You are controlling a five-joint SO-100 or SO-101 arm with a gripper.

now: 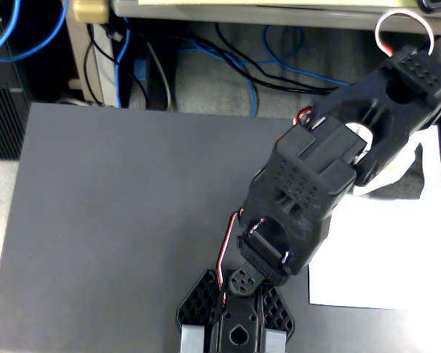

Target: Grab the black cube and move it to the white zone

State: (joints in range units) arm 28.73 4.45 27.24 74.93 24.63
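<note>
The white zone (382, 250) is a sheet of paper lying on the right side of the dark grey table (132, 220). My black arm (309, 191) rises from its base (235, 323) at the bottom centre. It reaches up and right over the sheet's top edge, ending near the frame's right edge (419, 73). The arm's own body hides the gripper's fingers, so neither their state nor anything between them shows. A dark grey patch (406, 182) sits on the sheet just under the arm. I cannot tell whether it is the black cube or a shadow.
Beyond the table's far edge are blue and black cables (228, 59) and a beige furniture leg (81, 51). A white wire loop (404, 26) arcs over the arm's far end. The sheet runs out of the frame on the right.
</note>
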